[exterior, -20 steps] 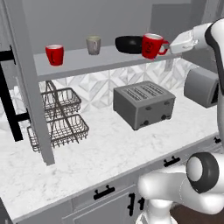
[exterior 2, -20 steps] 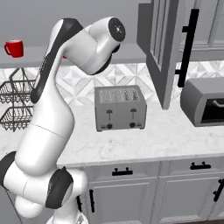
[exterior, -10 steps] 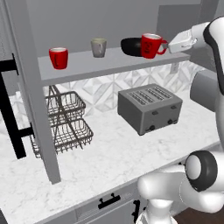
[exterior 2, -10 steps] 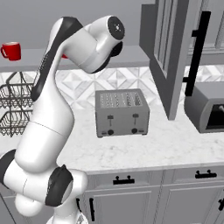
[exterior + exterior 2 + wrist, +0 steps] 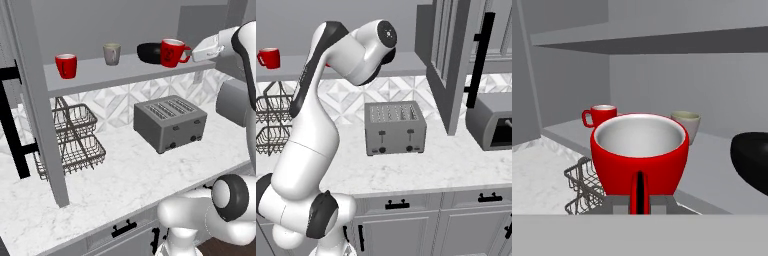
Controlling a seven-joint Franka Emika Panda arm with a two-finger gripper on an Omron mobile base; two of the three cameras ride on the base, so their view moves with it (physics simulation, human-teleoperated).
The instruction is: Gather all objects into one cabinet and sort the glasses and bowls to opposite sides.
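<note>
My gripper [image 5: 191, 51] is shut on the side handle of a glossy red cup [image 5: 171, 52], holding it upright at the right end of the grey cabinet shelf [image 5: 95, 75]. I cannot tell whether the cup touches the shelf. In the hand view this cup [image 5: 639, 152] is close, its handle pinched in the gripper [image 5: 639, 202]. Just behind and left of it sits the wide black bowl [image 5: 148, 52] [image 5: 752, 160]. The grey-beige cup [image 5: 112, 53] [image 5: 687, 125] stands mid-shelf. A second red cup [image 5: 65, 65] [image 5: 269, 58] [image 5: 602, 116] stands at the left end.
A silver toaster [image 5: 170, 122] [image 5: 394, 127] sits on the marble counter below the shelf. A two-tier wire basket [image 5: 72, 140] stands to its left. The open cabinet door [image 5: 448, 65] juts out on the right, with a grey appliance [image 5: 493, 120] beyond it.
Both base views have shifted a little, so the camera moved. The red cup stays gripped at the right end of the shelf beside the bowl.
</note>
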